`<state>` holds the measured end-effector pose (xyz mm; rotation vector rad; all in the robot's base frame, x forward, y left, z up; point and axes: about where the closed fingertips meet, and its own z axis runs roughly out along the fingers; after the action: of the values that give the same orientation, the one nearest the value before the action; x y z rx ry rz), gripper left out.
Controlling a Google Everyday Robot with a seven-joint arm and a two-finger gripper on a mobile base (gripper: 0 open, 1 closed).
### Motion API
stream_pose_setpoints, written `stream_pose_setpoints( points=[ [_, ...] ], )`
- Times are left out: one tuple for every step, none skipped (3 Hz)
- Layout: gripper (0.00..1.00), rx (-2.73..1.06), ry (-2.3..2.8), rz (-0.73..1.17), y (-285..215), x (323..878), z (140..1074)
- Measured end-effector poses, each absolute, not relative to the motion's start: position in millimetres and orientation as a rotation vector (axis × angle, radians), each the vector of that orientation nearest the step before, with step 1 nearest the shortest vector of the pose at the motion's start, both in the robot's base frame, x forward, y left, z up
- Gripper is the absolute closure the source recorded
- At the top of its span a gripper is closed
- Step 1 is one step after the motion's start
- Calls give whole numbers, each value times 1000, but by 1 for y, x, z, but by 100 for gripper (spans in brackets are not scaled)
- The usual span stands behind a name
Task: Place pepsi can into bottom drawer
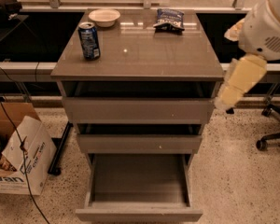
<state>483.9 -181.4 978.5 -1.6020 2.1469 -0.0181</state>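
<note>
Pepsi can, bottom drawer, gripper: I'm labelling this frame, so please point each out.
pepsi can (89, 41), camera view, on its label.
bottom drawer (139, 213), camera view, on its front panel.
gripper (222, 102), camera view, on the pale tip beside the cabinet's right edge.

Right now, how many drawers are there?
3, stacked: top drawer and middle drawer slightly open, bottom drawer pulled out. The gripper is out of view; arm right of cabinet.

cardboard box: "van", front face
pepsi can: label unreadable
snack bag: print unreadable
gripper: out of frame
</note>
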Motion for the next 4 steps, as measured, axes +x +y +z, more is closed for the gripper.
stream_pose_setpoints(
  points=[
    [0,-1560,2108,26,-169,507,982],
    [0,-1559,2107,27,-169,508,982],
    [0,-1510,2108,86,-166,512,975],
    [0,-1419,2092,148,-147,534,962]
  ],
)
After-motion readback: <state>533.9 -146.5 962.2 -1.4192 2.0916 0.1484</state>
